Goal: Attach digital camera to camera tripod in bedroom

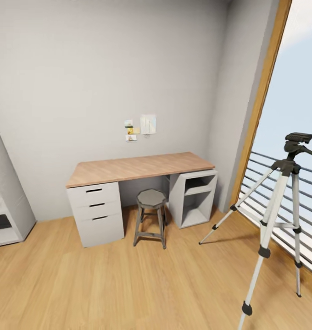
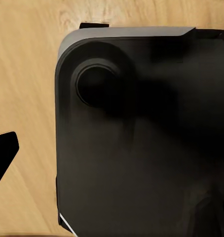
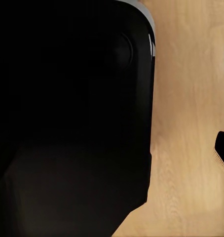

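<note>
The camera tripod [image 1: 280,215] stands at the near right on the light wood floor [image 1: 128,288], beside the tall wood-framed window [image 1: 261,98] and its railing, legs spread and its black head bare on top, so nothing is mounted there yet. By my judgement the task is at an early stage: the robot is in the bedroom and faces the tripod's corner, while finding, lifting and attaching the digital camera are all left to do. Against the far wall stands a desk [image 1: 137,167] with a wooden top carrying nothing; its left drawer unit [image 1: 95,213] has three closed drawers, so their contents cannot be told, and its right open-shelf unit [image 1: 195,197] looks empty. A grey stool [image 1: 150,217] sits between them, and a grey shelf unit [image 1: 4,201] at the far left also looks empty. Both wrist views look down past dark robot body onto floor; whether either gripper's jaws are spread or pressed together I cannot tell.
</note>
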You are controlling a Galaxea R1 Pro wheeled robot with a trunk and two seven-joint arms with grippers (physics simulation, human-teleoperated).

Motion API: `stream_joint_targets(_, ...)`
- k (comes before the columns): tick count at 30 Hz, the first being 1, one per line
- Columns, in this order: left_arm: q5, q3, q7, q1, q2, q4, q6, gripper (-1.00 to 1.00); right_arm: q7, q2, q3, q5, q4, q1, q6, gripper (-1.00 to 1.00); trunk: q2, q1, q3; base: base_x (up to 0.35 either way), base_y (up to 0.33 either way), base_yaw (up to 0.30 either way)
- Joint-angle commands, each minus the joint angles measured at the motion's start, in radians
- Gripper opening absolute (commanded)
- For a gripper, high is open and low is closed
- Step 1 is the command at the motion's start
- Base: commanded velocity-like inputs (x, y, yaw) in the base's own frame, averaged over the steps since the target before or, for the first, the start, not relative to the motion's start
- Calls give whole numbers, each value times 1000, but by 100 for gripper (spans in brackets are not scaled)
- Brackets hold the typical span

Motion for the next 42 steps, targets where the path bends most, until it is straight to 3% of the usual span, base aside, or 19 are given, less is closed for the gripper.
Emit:
stream_joint_targets(1,4,0,0,0,0,0,-2,100,0,0,0,-1,0,0,-3,100,0,0,-1,0,0,275)
stream_joint_targets(42,5,1,0,0,1,0,-2,100,0,-3,-3,-2,0,0,-3,100,0,0,-1,0,0,276)
